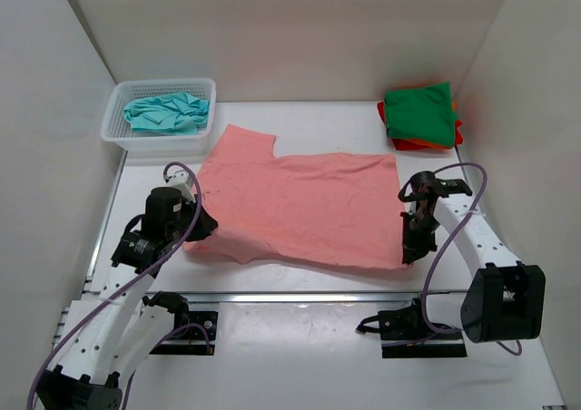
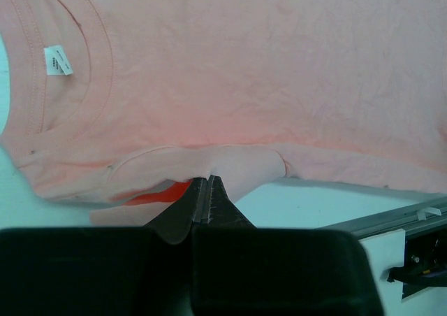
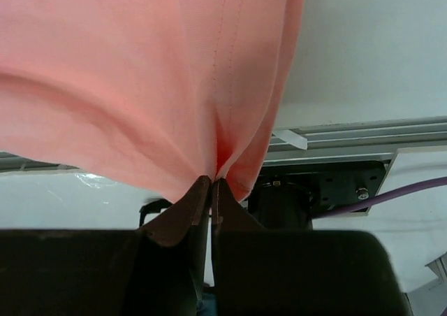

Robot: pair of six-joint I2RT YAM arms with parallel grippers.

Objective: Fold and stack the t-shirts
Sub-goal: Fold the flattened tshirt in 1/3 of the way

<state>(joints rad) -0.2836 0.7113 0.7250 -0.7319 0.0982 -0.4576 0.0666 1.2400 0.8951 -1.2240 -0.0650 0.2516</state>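
Salmon pink cloth t-shirt [image 2: 279,71] cut off above both pairs of jaws, print on its small white neck label [image 2: 58,60] unreadable, red folded shirt [image 1: 404,143] far beyond the right jaws mostly buried under green folded shirt [image 1: 419,112]

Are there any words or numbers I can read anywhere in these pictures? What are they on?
Small white tag inside the collar of the salmon pink t-shirt: tiny dark print, too blurred to read.
Nothing else in any view carries readable words, numbers or signs.
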